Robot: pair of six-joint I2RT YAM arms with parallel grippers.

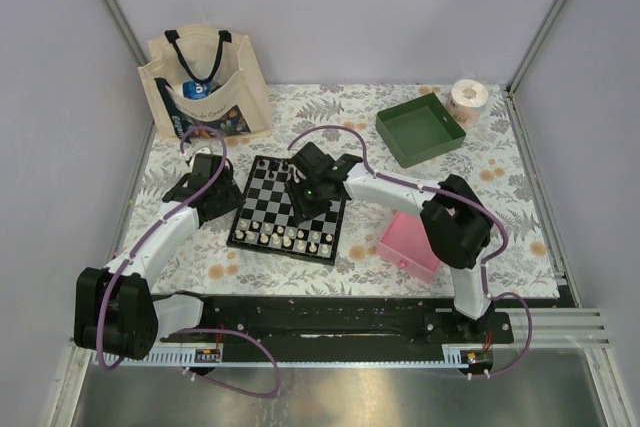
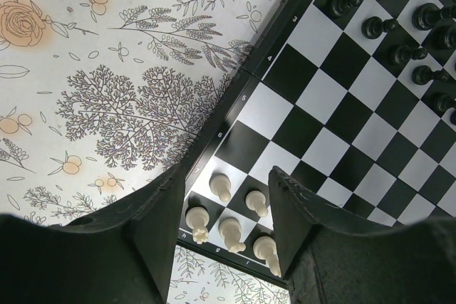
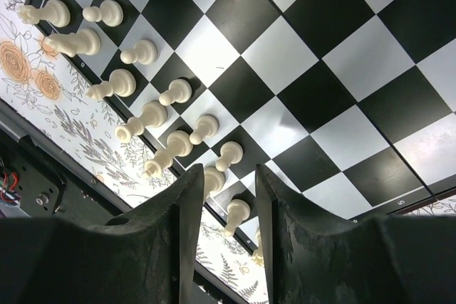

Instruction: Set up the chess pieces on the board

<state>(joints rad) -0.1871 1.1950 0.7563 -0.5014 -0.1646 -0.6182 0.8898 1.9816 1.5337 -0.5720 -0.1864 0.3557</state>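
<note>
- The board [image 1: 262,202] lies flat at the centre of the top view on the floral cloth [image 1: 400,107], between the two arms
- The white pieces [image 1: 292,239] line the board's lower edge in that view, and the black pieces [image 2: 377,28] crowd the upper right of the left wrist view
- The left gripper [image 2: 226,172] hangs over a corner of the board at the bottom centre of its wrist view – its fingers [image 2: 153,233] stand well apart and clasp nothing
- Five white pieces show in the gap between those fingers, standing on the corner squares; one of them, a corner pawn [image 2: 220,186], sits just below the fingertips, and none is seen touching a finger
- The right gripper [image 3: 229,170] is over the middle of the board – its fingers are parted by a narrow gap and pinch nothing
- In the right wrist view two rows of white pieces run from the upper left down to the bottom centre, ending at the fingers
- One gap pawn [image 3: 237,213] stands between the two fingers, touching neither
- Its neighbour, a half-hidden pawn [image 3: 212,179], is partly covered by the tip of the finger on the left of the frame
- Bare squares fill the upper right of that view
</note>
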